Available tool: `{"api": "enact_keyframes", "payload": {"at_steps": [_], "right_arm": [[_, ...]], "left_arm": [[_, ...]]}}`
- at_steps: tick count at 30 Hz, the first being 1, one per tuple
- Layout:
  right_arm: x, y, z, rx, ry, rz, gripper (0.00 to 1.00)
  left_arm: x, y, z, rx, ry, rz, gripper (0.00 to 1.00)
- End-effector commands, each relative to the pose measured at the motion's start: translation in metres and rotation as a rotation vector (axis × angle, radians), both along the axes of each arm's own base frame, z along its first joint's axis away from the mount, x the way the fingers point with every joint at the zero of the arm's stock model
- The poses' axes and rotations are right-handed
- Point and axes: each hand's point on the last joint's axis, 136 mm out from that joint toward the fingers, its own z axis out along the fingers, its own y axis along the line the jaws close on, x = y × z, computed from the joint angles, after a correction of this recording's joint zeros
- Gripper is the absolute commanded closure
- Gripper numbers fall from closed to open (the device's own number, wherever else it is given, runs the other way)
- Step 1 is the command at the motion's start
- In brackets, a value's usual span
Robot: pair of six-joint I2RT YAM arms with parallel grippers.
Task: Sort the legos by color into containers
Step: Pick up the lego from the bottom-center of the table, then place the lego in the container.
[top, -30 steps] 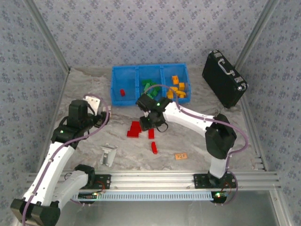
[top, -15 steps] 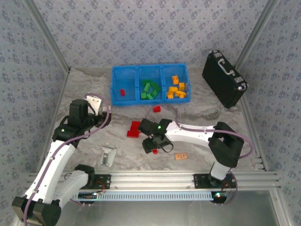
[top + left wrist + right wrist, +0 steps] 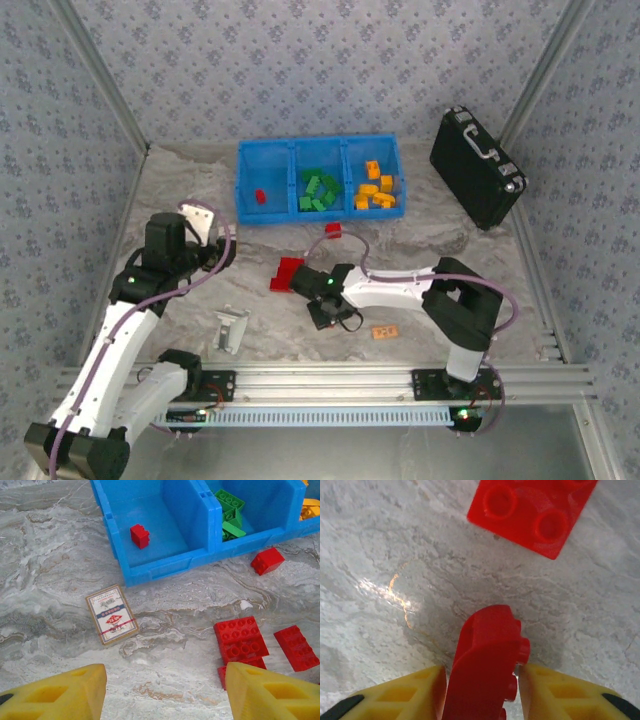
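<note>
Right wrist: the right hand (image 3: 481,672) is closing on a red lego (image 3: 487,650) edge-up between its yellow fingers (image 3: 415,690), marbled worktop (image 3: 380,555) close beneath
The left hand (image 3: 165,680) gapes wide, holding nothing. In the top external view, the blue tray (image 3: 318,217) keeps a single red brick (image 3: 259,196) (left compartment), green legos (image 3: 318,190) in the middle, orange-yellow legos (image 3: 377,188) on the right; loose red legos (image 3: 288,274) lie on the worktop
</note>
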Motion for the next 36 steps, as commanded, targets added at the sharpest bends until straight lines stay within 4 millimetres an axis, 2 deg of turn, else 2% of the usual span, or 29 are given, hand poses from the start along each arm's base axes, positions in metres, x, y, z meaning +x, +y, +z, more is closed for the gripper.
{"api": "enact_keyframes", "payload": {"at_steps": [1,5,8,10,13,17,20,23,24,27,31,36], "right_arm": [[0.000,-0.003,-0.001,-0.024,-0.011,0.006,0.67],[0.001,0.002,0.004,-0.018,-0.014,0.012,0.74],[0.005,0.012,0.016,-0.009,-0.021,0.058,0.76],[0.013,0.024,0.036,0.020,-0.039,0.084,0.77],[0.031,0.036,0.064,0.050,-0.073,0.116,0.77],[0.072,0.056,0.100,0.123,-0.147,0.114,0.77],[0.111,0.073,0.118,0.176,-0.194,0.115,0.77],[0.149,0.090,0.131,0.221,-0.234,0.125,0.78],[0.162,0.097,0.133,0.236,-0.241,0.130,0.78],[0.191,0.111,0.136,0.252,-0.261,0.140,0.78],[0.225,0.120,0.132,0.270,-0.274,0.125,0.78],[0.267,0.126,0.131,0.312,-0.313,0.082,0.78]], "left_arm": [[-0.004,0.002,-0.001,-0.013,-0.003,0.005,0.35],[-0.004,0.002,0.001,-0.013,-0.008,0.005,0.35],[-0.007,0.000,-0.002,-0.022,0.006,-0.006,0.35],[-0.011,-0.003,-0.005,-0.035,0.026,-0.014,0.34],[-0.013,-0.001,-0.008,-0.070,0.038,0.020,0.26],[-0.016,-0.004,-0.010,-0.123,0.046,0.036,0.22],[-0.015,0.000,-0.013,-0.135,0.028,0.067,0.19],[-0.016,0.003,-0.012,-0.139,0.018,0.084,0.08],[-0.017,0.002,-0.011,-0.143,0.016,0.077,0.00],[-0.021,-0.003,-0.007,-0.158,0.010,0.044,0.00],[-0.021,0.010,-0.001,-0.189,-0.047,0.136,0.00],[-0.025,0.002,0.004,-0.243,-0.065,0.104,0.00]]}}
